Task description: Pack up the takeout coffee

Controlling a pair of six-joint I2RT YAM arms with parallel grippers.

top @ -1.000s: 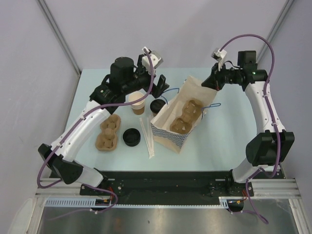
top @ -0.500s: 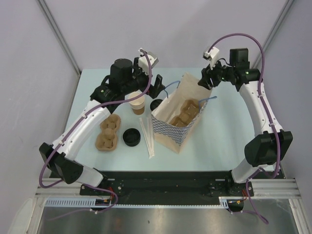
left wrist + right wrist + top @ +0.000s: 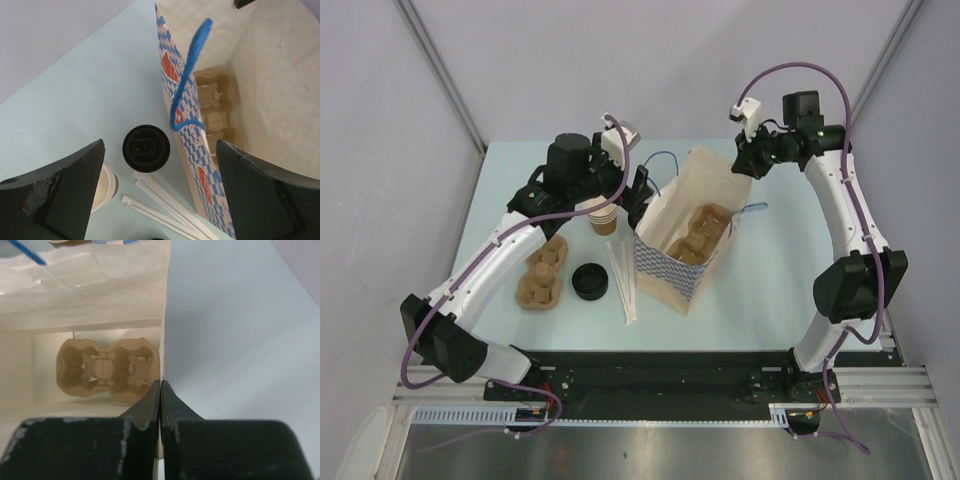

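Takeout coffee shows me only its round black lid, embossing unreadable; left gripper hangs spread wide over it, right gripper pinches the paper bag rim.

The takeout coffee (black lid on) stands upright just beside the paper bag.

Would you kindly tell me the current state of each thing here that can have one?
takeout coffee: lid on, upright, not held.
paper bag: open, cup carrier inside.
left gripper: open, empty.
right gripper: shut on the paper bag's rim.
loose lid: lying flat, off any cup.
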